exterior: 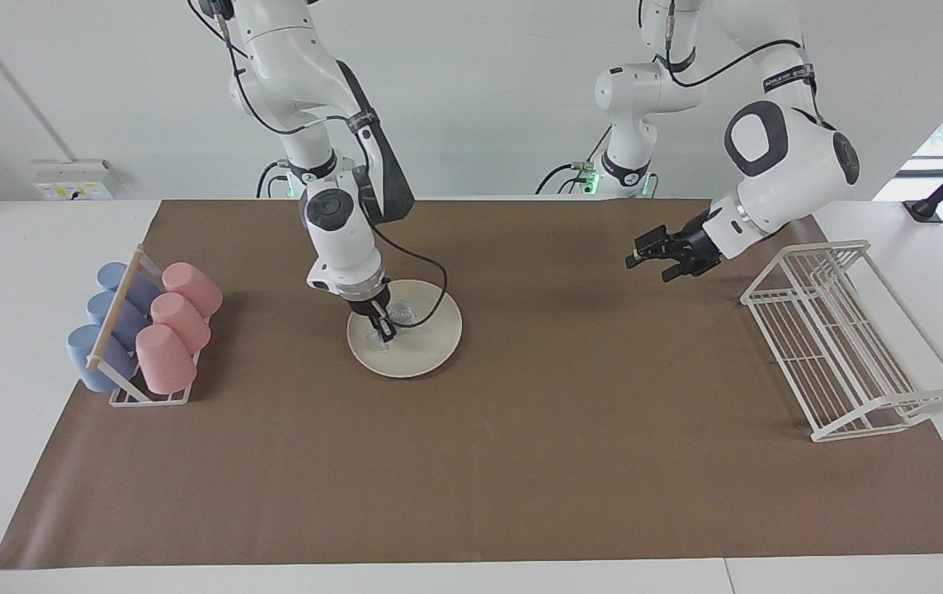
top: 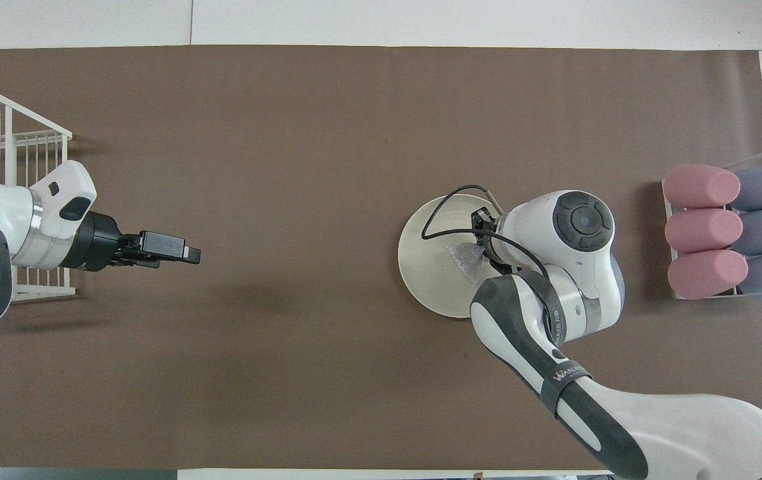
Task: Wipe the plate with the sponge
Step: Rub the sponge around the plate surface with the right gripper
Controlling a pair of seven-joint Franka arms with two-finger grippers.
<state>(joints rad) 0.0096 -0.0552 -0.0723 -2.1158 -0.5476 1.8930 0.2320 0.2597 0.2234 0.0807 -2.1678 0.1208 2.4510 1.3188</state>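
I have the right claw point(exterior: 383, 327) pinching the sponge point(exterior: 399, 314) and pressing it onto the plate point(exterior: 426, 342) directly below: wiping is underway. Next I judge it needs sweeping across the uncovered plate surface. My left claw point(exterior: 644, 256), spread, waits over the table point(exterior: 521, 462).

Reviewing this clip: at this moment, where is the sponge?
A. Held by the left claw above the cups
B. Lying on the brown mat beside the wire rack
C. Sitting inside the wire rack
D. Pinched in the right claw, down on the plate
D. The right claw is shut on the sponge and presses it onto the plate; the left claw is open and empty, over bare mat.
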